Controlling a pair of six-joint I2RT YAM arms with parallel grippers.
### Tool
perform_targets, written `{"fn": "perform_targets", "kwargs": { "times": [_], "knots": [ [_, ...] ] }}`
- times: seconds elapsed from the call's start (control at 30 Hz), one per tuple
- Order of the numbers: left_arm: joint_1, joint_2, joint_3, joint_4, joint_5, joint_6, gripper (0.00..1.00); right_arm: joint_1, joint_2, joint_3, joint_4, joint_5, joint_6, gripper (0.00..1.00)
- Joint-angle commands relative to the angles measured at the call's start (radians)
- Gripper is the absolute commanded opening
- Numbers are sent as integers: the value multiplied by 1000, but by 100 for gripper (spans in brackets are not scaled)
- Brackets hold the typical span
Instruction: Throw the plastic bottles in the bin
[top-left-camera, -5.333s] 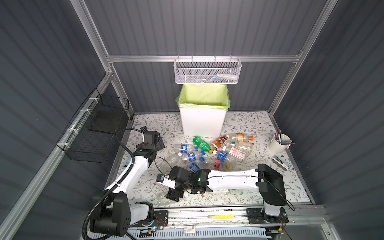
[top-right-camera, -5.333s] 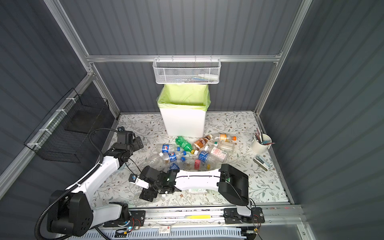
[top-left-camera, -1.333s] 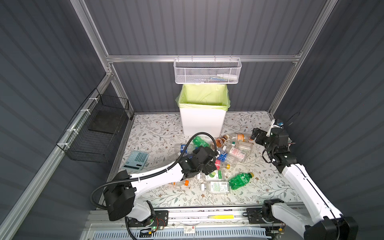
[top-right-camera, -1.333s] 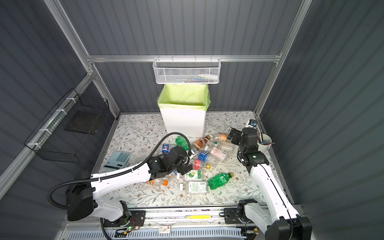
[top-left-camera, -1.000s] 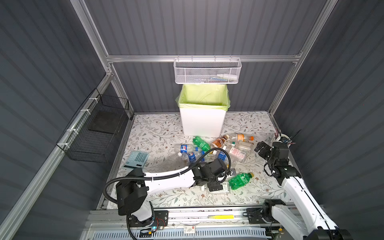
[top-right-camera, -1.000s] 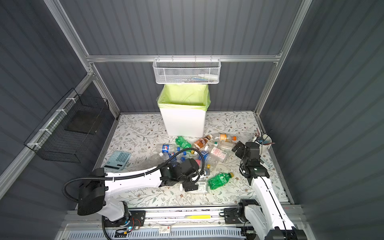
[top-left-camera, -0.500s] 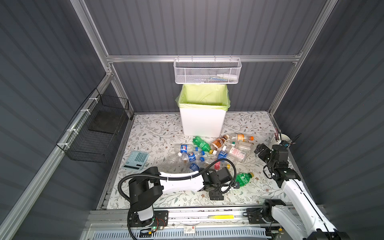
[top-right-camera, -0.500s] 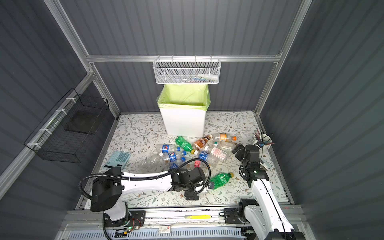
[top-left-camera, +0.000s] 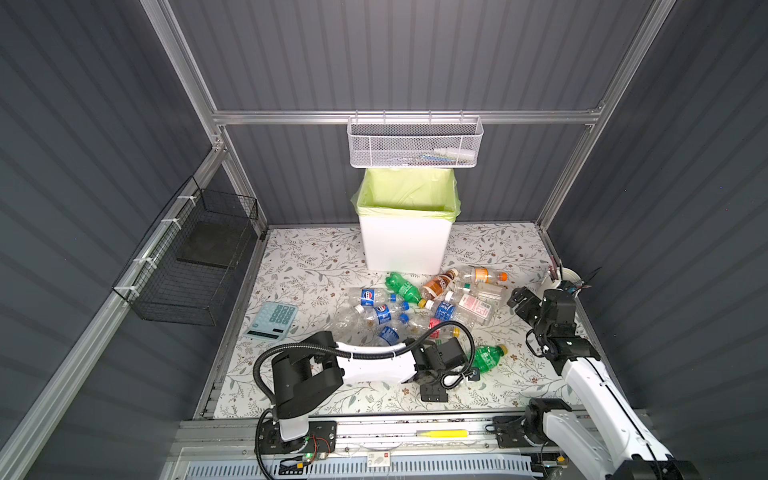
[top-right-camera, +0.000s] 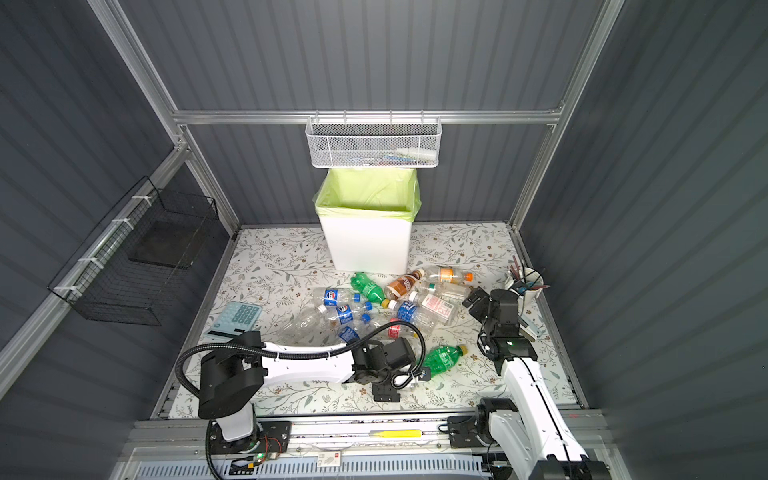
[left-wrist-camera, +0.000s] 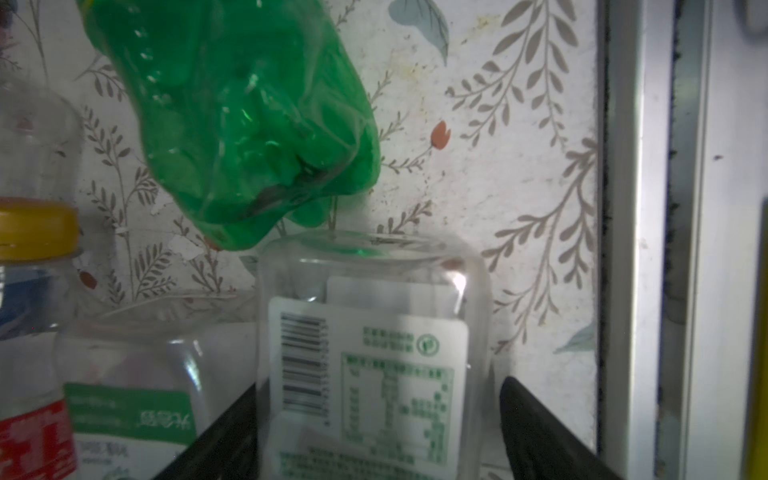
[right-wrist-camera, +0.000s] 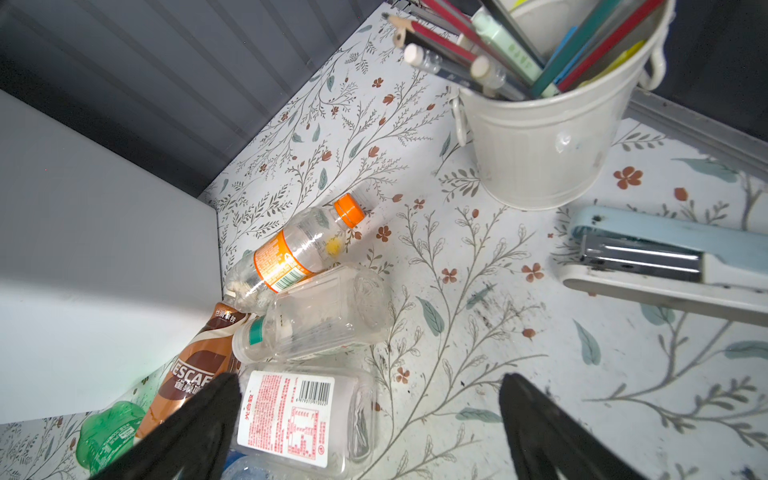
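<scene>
Down at the front of the floral surface (top-left-camera: 311, 257), left claw (top-left-camera: 432, 391) (left-wrist-camera: 379, 382) low over the near edge of the heap, arm stretched across from the left. Jaws apart, straddling a clear bottle with a green-printed label (left-wrist-camera: 374, 291): one black finger (left-wrist-camera: 540, 436) just beside its wall with a sliver of surface between, the other at or behind the opposite wall. Contact on that side impossible to tell. Against the clear bottle's base, a crumpled green bottle (left-wrist-camera: 249, 124) (top-left-camera: 484, 358) (top-right-camera: 442, 358), just right of the left wrist in both top views. Alongside, a second clear bottle with a green label (left-wrist-camera: 124, 395) and a yellow-capped bottle (left-wrist-camera: 37, 232).

Remaining plastic bottles (top-left-camera: 469, 305) heaped mid-surface, on their sides between the left arm and the bin (top-left-camera: 403, 245). Bin upright at the back wall, under the white mesh basket (top-left-camera: 413, 143), green liner folded over its rim.

Right claw (top-left-camera: 519, 300) (right-wrist-camera: 370, 381) at the right edge of the heap, near the cup of pens (top-right-camera: 530, 286). Jaws spread wide, clamped on nothing, with bare surface and the end of a red-labelled bottle (right-wrist-camera: 291, 415) below. Beyond: a clear green-capped bottle (right-wrist-camera: 316, 316), an orange-capped bottle (right-wrist-camera: 291, 253), a brown coffee bottle (right-wrist-camera: 195, 365) just beside the bin's white wall. Pale blue stapler (right-wrist-camera: 665, 257) just beside the cup. Pale blue calculator (top-left-camera: 272, 321) near the left edge, well apart from the heap.
</scene>
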Motion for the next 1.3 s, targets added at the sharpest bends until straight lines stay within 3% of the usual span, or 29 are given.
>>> {"fn": "perform_targets", "kwargs": {
  "times": [0.0, 0.1, 0.5, 0.67, 0.8, 0.93, 1.03, 1.27],
  "knots": [
    [2, 19, 29, -2, 16, 19, 85, -5, 3, -18, 12, -8, 12, 99],
    [2, 28, 28, -3, 11, 20, 83, -5, 2, -21, 14, -10, 11, 99],
    [2, -3, 38, -6, 32, 11, 53, -6, 3, -25, 22, -11, 9, 99],
    [1, -67, 42, 6, 23, -6, 48, -8, -4, -25, 21, -12, 3, 99],
    [3, -165, 62, 14, -48, -13, 43, -10, -16, -23, 15, -6, -3, 99],
    [24, -276, 132, 14, -189, 18, 40, -11, -32, -17, 15, -2, -12, 99],
    [70, -369, 205, 112, -324, 78, 39, -12, -44, -11, 20, -10, -12, 99],
    [188, -489, 381, 554, -347, 233, 44, -11, -69, 17, 11, -46, -35, 99]
  ]
}}
